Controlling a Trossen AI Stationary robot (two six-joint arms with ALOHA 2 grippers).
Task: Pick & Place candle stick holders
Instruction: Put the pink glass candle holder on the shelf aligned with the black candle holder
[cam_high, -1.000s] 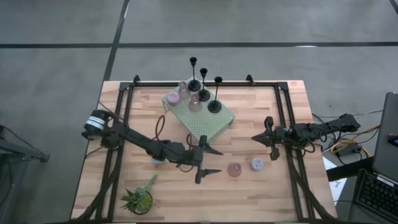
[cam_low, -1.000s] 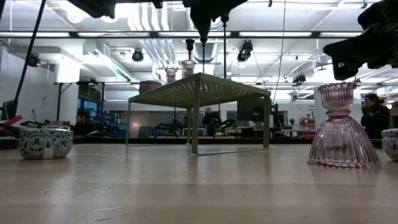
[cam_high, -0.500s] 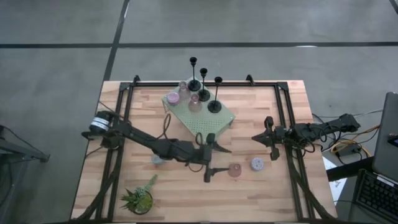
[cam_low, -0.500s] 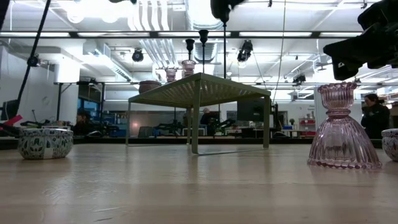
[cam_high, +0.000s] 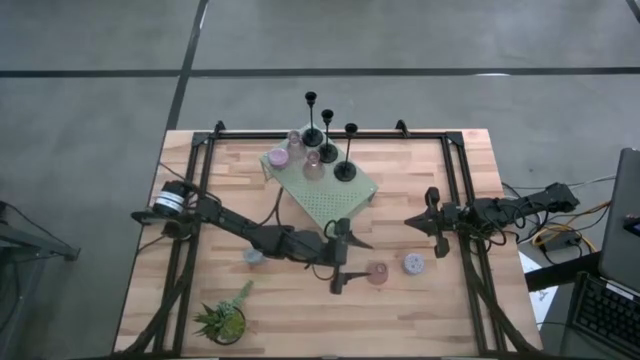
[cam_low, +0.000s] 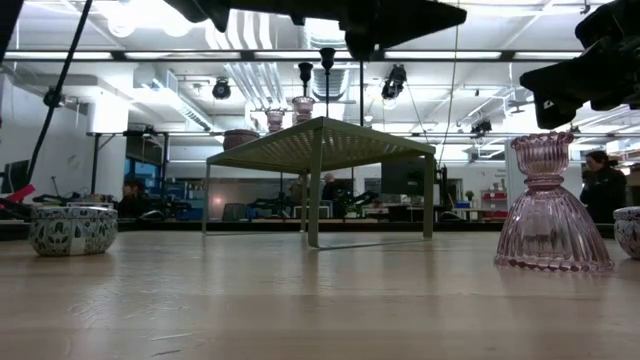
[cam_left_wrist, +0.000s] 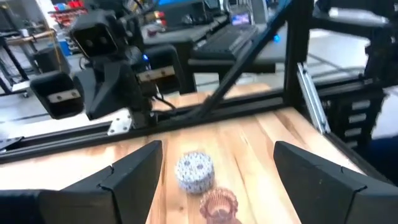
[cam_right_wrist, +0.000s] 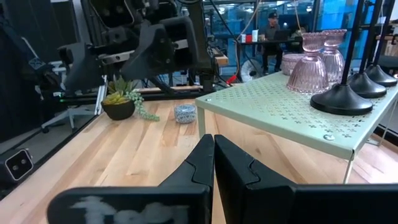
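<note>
A pink glass holder (cam_high: 377, 273) and a blue-patterned cup (cam_high: 413, 264) stand on the table at the near right. A second patterned cup (cam_high: 254, 257) stands to the left. Three black stemmed holders (cam_high: 328, 150) and several pink ones (cam_high: 313, 166) stand on the green stand (cam_high: 325, 195). My left gripper (cam_high: 352, 265) is open and empty, just left of the pink holder (cam_left_wrist: 217, 205), with the patterned cup (cam_left_wrist: 194, 171) beyond. My right gripper (cam_high: 432, 222) is shut and empty at the right.
A spiky green potted plant (cam_high: 222, 318) stands at the near left corner. A black frame (cam_high: 460, 200) runs along the table's sides. Bare wood lies between the stand and the near edge. People and desks show in the room beyond (cam_low: 603, 185).
My left gripper has gone toward the table's right edge, closer to the pink glass holder, and has come lower, so that it now fills more of the top of the low view. The holders and cups have stayed in place.
</note>
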